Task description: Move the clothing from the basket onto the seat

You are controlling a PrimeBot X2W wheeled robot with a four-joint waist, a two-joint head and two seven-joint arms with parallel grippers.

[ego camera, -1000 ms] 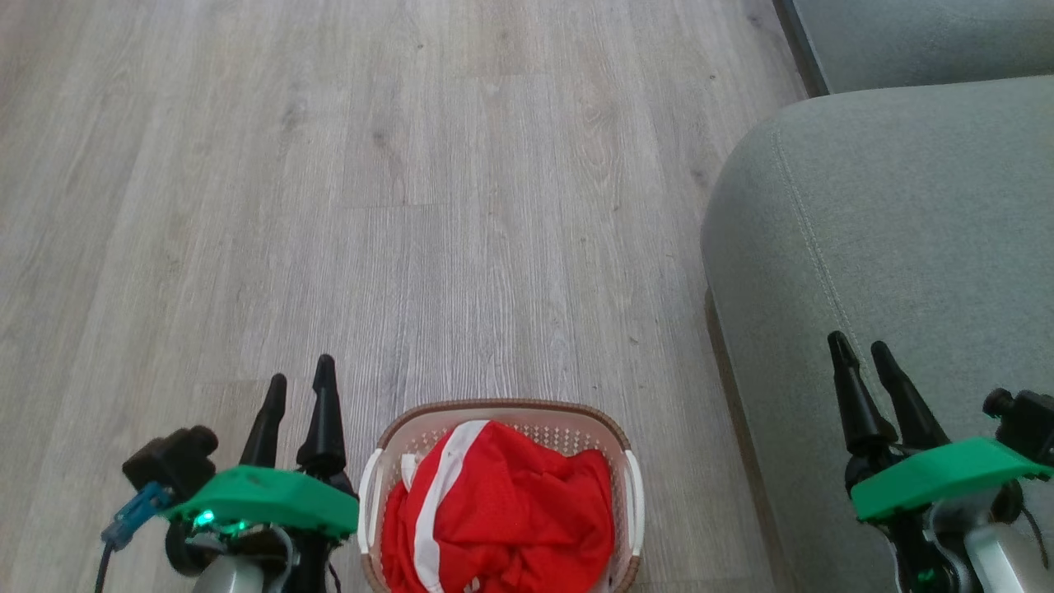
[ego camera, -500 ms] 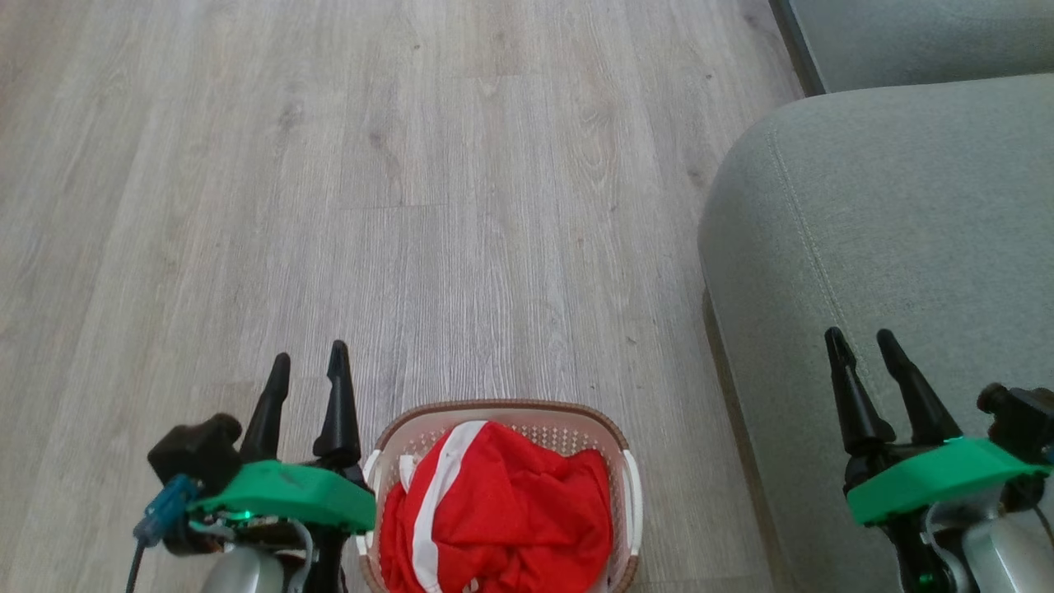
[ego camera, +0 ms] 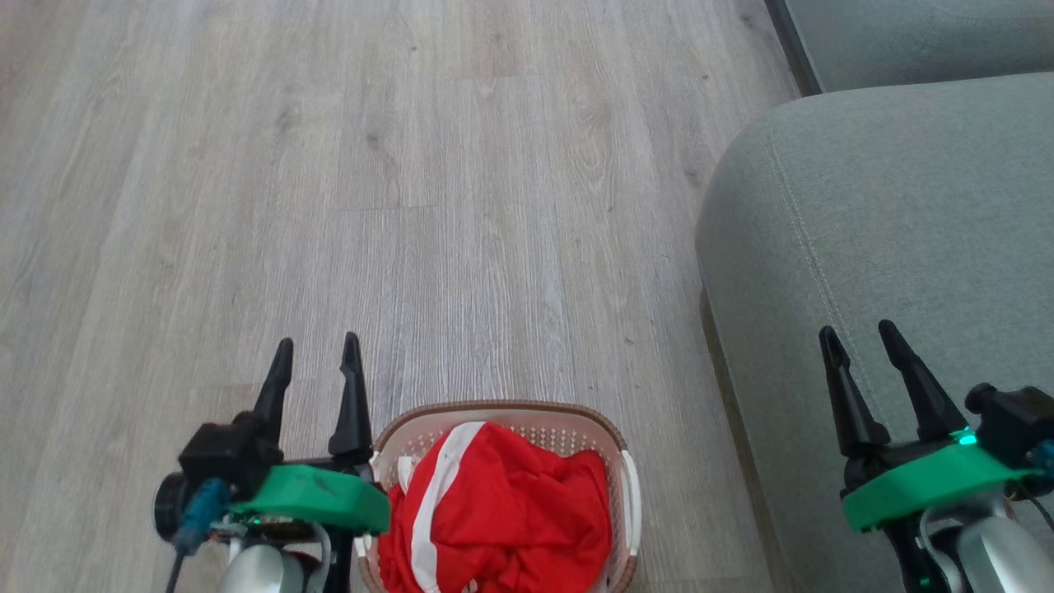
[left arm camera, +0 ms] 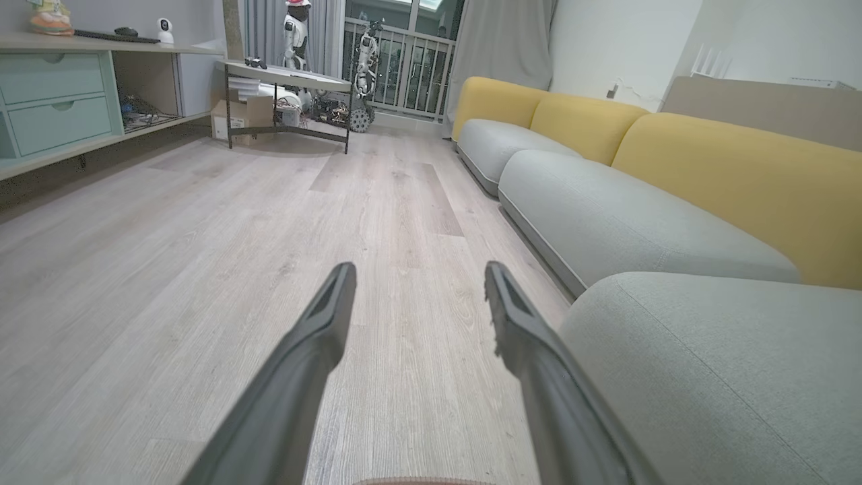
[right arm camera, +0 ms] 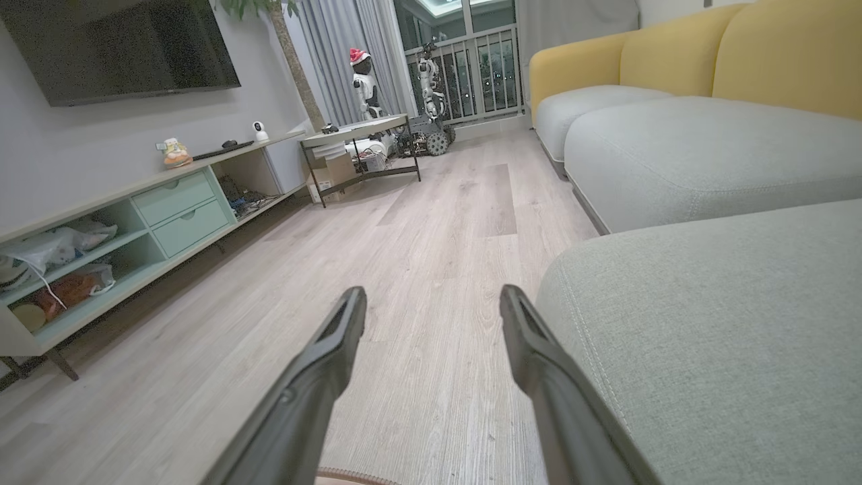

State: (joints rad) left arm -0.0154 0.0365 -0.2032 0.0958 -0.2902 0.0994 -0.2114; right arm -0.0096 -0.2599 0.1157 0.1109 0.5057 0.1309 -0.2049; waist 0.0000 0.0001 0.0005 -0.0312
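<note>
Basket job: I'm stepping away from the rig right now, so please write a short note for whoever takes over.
Left gripper: open, holding nothing, raised beside the left side of the basket.
Right gripper: open, holding nothing, near the edge of the seat.
The clothing, red with a white stripe, is piled in the basket, which stands on the floor left of the seat.
Done: nothing; no clothing lies on the part of the seat in view.
Left: grasp the clothing, lift it out, lay it on the seat.
</note>
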